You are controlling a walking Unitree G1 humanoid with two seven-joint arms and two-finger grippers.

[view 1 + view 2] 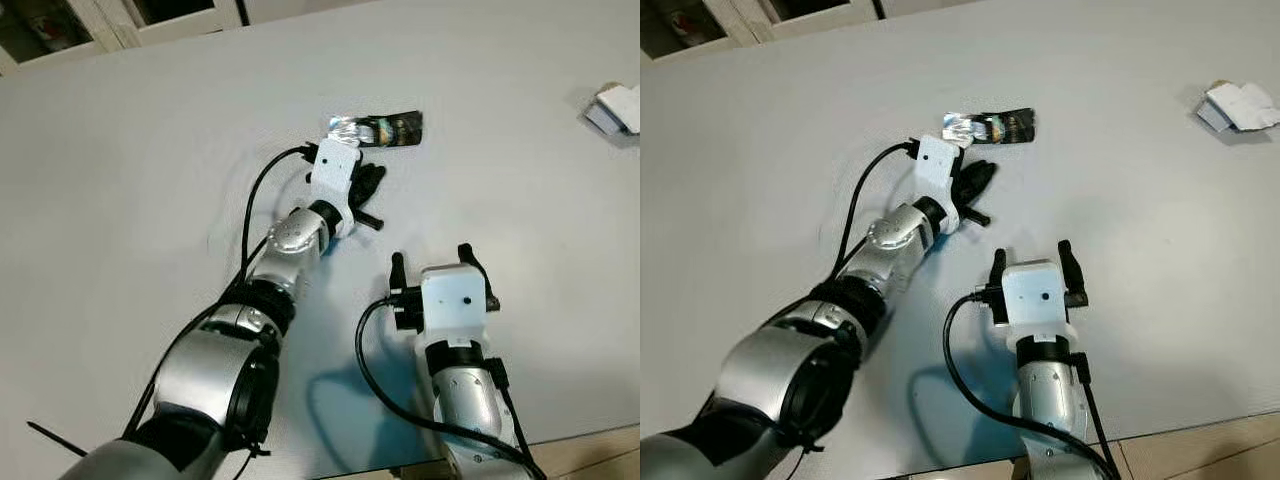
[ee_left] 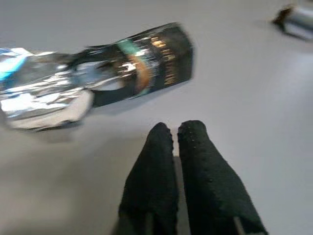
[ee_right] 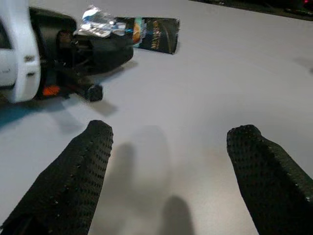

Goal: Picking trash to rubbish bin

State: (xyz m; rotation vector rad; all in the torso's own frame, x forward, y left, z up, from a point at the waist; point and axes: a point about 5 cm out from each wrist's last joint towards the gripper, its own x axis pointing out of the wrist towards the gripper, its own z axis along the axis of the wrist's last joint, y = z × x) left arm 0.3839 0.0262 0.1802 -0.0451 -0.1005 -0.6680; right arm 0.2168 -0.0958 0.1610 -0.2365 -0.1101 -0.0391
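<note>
A crumpled wrapper (image 1: 375,129), part silver foil and part black print, lies flat on the grey surface (image 1: 120,180). My left gripper (image 1: 378,175) is stretched out low just short of it, shut, with nothing between its fingers. In the left wrist view the two black fingertips (image 2: 164,139) press together a little way from the wrapper (image 2: 98,78), not touching it. My right gripper (image 1: 432,262) hovers nearer to me, open and empty. In the right wrist view its fingers (image 3: 80,171) stand wide apart over bare surface, with the wrapper (image 3: 146,30) farther ahead.
A crumpled white paper (image 1: 1237,104) lies at the far right of the grey surface. White door or cabinet frames (image 1: 120,25) run along the far left edge. A strip of wooden floor (image 1: 590,455) shows past the near right edge.
</note>
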